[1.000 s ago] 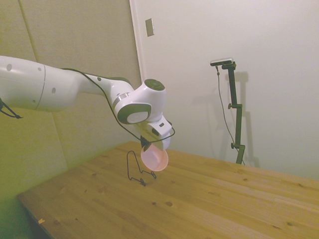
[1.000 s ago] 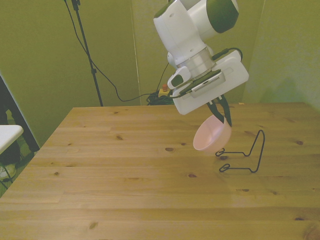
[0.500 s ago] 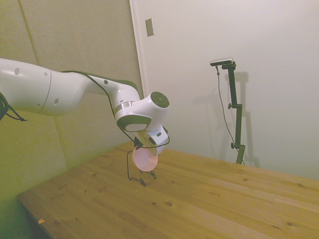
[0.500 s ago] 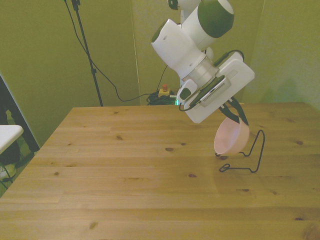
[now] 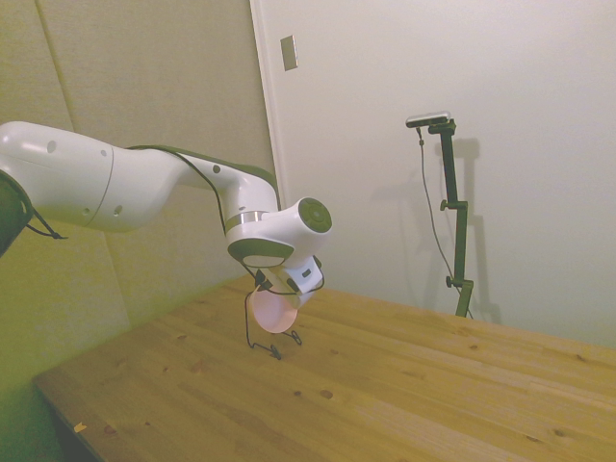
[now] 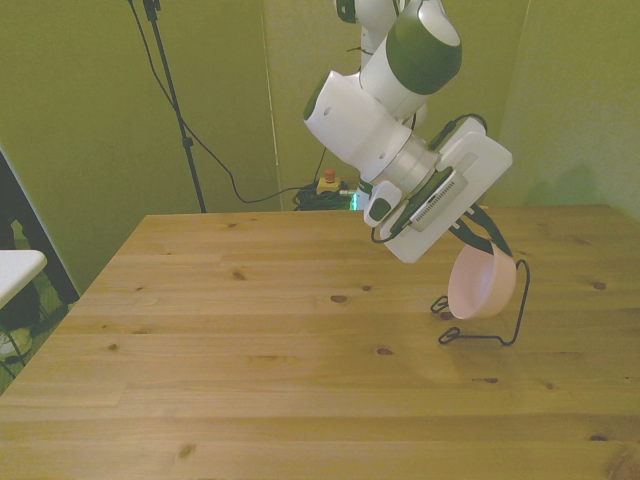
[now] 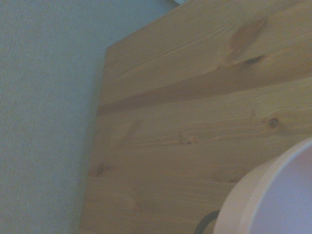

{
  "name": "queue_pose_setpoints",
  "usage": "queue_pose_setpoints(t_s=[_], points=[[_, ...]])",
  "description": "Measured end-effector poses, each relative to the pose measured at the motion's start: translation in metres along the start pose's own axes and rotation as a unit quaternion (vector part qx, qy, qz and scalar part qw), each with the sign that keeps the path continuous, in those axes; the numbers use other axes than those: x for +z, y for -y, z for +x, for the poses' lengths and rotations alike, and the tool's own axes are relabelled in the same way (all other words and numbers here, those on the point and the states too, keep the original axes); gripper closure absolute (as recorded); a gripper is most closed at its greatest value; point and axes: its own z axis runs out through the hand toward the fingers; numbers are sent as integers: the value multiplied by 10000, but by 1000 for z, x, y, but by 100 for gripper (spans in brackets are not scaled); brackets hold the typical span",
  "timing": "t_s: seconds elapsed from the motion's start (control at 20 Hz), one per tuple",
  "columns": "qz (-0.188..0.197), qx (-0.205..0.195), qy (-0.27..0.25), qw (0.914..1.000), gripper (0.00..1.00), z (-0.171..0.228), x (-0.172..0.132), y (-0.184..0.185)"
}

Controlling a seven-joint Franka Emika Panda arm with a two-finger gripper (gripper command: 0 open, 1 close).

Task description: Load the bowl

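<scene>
The wire rack (image 6: 488, 312) stands on the wooden table (image 6: 250, 380), on the front view's right and closer to the table's far edge than to its near one, with a wide stretch of bare board spreading away from it toward the front view's left and toward the near edge. In the side view the rack (image 5: 262, 332) sits near the table's far corner by the wall, and the boards in front of it lie open. The gripper (image 6: 482, 238) grasps the bowl (image 6: 480, 284) by its rim, its dark fingers (image 6: 493, 236) closed on the upper edge, and holds it tipped on its side above the rack's base loops, its back just beside the rack's upright loop; whether it touches the wire cannot be told. In the side view the bowl (image 5: 273, 310) hangs under the wrist, its round face turned outward, directly over the rack. The bowl is pale pink, smooth and plain, with a rounded wall and a thin even rim. In the wrist view its rim (image 7: 253, 195) curves close by, blurred, with the table's edge (image 7: 97, 146) and the wall past it.
</scene>
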Motion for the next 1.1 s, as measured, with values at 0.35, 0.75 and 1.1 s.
queue_pose_setpoints(t_s=[0.35, 0.75, 1.1], points=[[-2, 81, 112, 9999, 100, 2, 16, -13], [-20, 132, 116, 9998, 100, 7, 20, -19], [-21, 114, 108, 9999, 0, 7, 21, -19]])
